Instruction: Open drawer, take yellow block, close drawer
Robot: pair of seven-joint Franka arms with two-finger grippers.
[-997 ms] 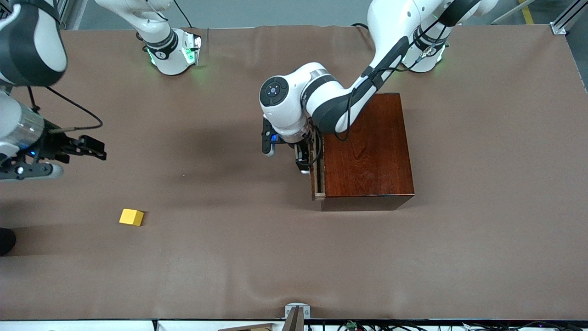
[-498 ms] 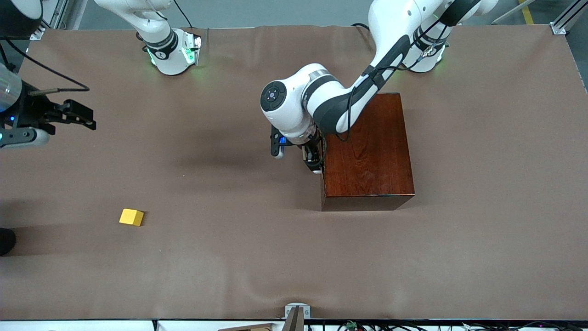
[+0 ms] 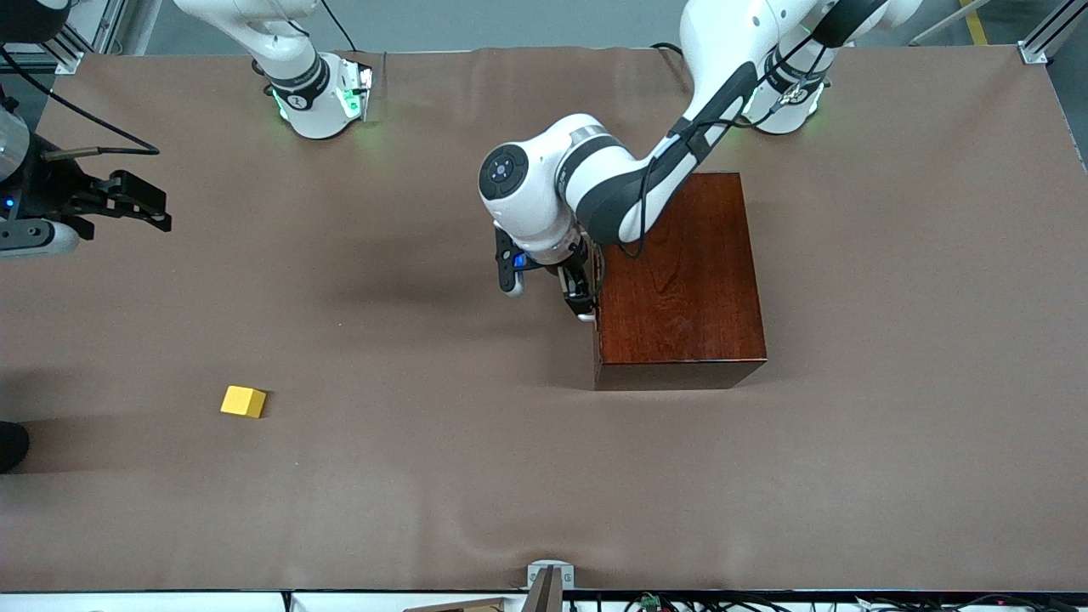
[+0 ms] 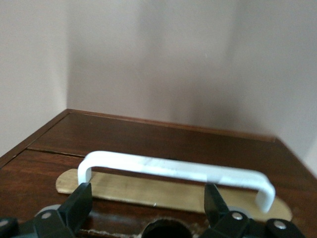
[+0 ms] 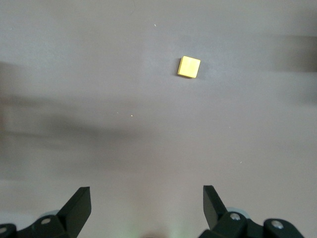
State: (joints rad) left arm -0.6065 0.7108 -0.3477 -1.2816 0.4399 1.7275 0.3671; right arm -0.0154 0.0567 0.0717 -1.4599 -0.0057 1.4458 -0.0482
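Note:
The dark reddish-brown wooden box (image 3: 680,280) stands mid-table with its drawer pushed in flush. The drawer's dark front (image 4: 163,141) and white loop handle (image 4: 173,168) fill the left wrist view. My left gripper (image 3: 546,293) is open right at the drawer front, with its fingers (image 4: 79,203) spread close to the handle and nothing between them. The yellow block (image 3: 243,401) lies on the table toward the right arm's end; it also shows in the right wrist view (image 5: 189,67). My right gripper (image 3: 151,206) is open and empty, in the air over the table's edge.
A brown mat (image 3: 425,476) covers the table. Both arm bases (image 3: 319,93) stand along the edge farthest from the front camera. A small metal bracket (image 3: 550,578) sits at the edge nearest the front camera.
The drawer, slightly open a second ago, has slid shut with my left gripper against its front. My right gripper has moved away from the block, toward the arm bases.

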